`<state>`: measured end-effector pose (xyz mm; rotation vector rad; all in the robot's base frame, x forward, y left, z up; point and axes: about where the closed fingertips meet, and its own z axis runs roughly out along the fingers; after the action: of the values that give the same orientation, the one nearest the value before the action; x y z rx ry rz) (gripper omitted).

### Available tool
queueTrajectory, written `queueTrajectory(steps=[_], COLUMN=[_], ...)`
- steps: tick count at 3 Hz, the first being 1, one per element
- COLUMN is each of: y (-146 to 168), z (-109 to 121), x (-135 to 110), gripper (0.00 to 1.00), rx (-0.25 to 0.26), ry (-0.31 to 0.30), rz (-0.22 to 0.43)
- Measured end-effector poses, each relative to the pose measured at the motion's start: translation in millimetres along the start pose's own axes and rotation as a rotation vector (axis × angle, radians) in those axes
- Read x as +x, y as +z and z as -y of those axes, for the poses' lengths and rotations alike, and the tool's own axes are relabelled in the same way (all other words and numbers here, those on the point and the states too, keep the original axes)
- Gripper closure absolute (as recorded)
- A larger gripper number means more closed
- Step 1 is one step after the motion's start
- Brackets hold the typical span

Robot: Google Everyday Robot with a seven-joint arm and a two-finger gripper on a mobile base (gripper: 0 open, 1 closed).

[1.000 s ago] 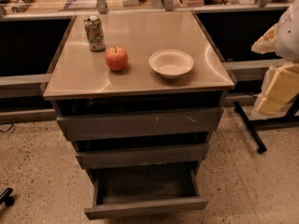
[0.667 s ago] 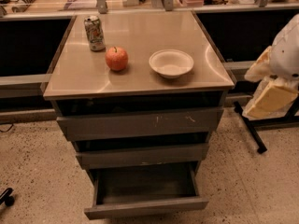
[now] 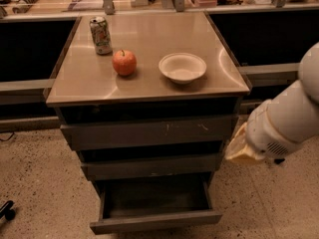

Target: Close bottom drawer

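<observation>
The bottom drawer (image 3: 155,221) is the lowest and narrowest of three grey metal drawers. It stands pulled out, its shallow tray showing nothing inside and its plain front strip toward the camera. The mid-width drawer (image 3: 152,166) and the widest drawer (image 3: 149,132), with pale scratch marks, sit above it, each pulled out a little. My white arm (image 3: 286,121) reaches in from the right. My gripper (image 3: 238,151) shows as a pale yellowish end beside the cabinet's right side, level with the middle drawer and above the bottom drawer's right corner.
On the cabinet top (image 3: 89,83) stand a soda can (image 3: 101,35), a red apple (image 3: 124,62) and a white bowl (image 3: 182,67). Dark shelving flanks the cabinet on both sides. A black object (image 3: 6,210) lies on the speckled floor at the left.
My arm has swung down and to the left, from the far right edge to right beside the cabinet's right side. The drawers and the things on top have not moved.
</observation>
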<state>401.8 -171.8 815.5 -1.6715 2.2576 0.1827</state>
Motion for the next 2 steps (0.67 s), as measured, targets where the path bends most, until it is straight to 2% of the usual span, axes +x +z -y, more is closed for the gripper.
queueTrajectory(steps=[1, 2], y=[20.7, 20.9], z=[-15.5, -15.6], x=[12.1, 12.2], gripper=[1.0, 1.0], rx=[-0.032, -0.032], ry=[0.008, 0.008], rz=[-0.023, -0.023])
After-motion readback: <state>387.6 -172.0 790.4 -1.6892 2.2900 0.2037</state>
